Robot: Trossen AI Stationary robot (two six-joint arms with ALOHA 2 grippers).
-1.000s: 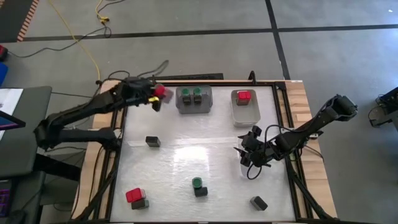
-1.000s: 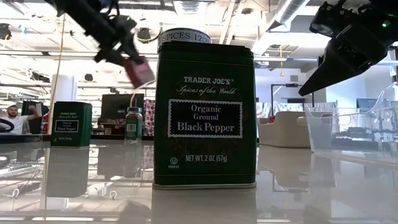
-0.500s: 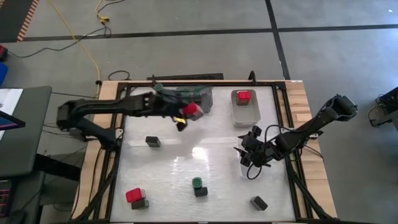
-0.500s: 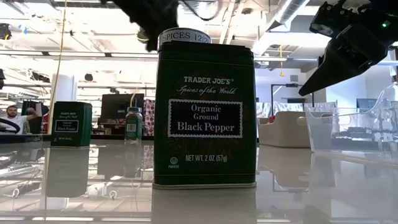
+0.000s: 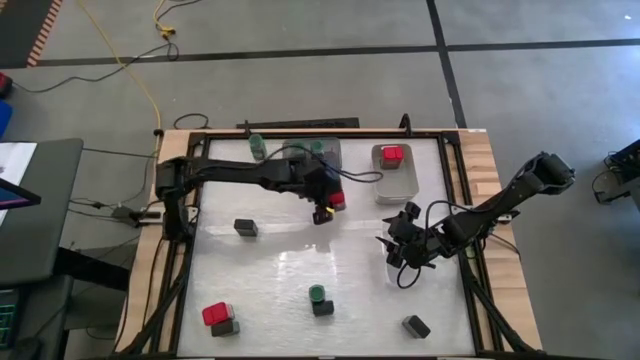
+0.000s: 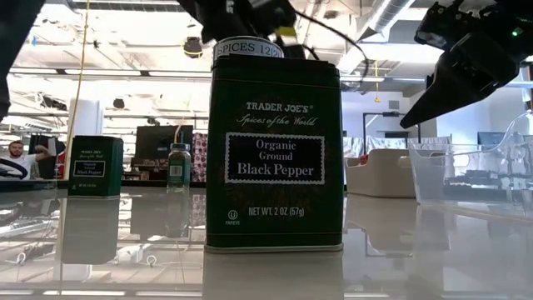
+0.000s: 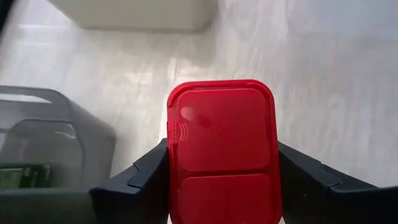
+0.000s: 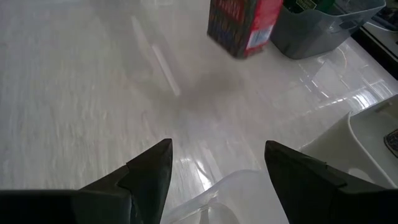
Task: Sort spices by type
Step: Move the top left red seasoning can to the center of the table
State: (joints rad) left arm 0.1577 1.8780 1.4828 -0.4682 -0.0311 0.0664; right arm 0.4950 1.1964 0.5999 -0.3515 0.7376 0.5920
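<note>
1. Far on the left of the desk (image 5: 300,260), near the front, a red-topped box (image 5: 215,314) sits touching a dark block (image 5: 227,328).
2. Another dark block (image 5: 245,228) lies alone, a bit farther back on the left.
3. At the back, a green-lidded jar (image 5: 257,146) stands just beside the grey tray (image 5: 333,160), and more green lids show in the tray behind the left arm.
4. The left pincer (image 5: 327,201) hangs over the desk between the grey tray and the clear tray (image 5: 396,185). It is clenched on a red-topped spice box (image 7: 222,149), one finger on each side.
5. The pale tray already has one red-topped box (image 5: 391,155) in it. I think the held box belongs there too.
6. It could go wrong if the box bumps the tray wall, or if it is let go too soon and tips onto the desk.
7. Near the front middle, a green-lidded jar (image 5: 317,294) stands by a dark block (image 5: 322,308).
8. The right pincer (image 5: 398,252) waits on the right with its fingers apart, grasping nothing.
9. One last dark block (image 5: 416,326) lies near the front right.
</note>
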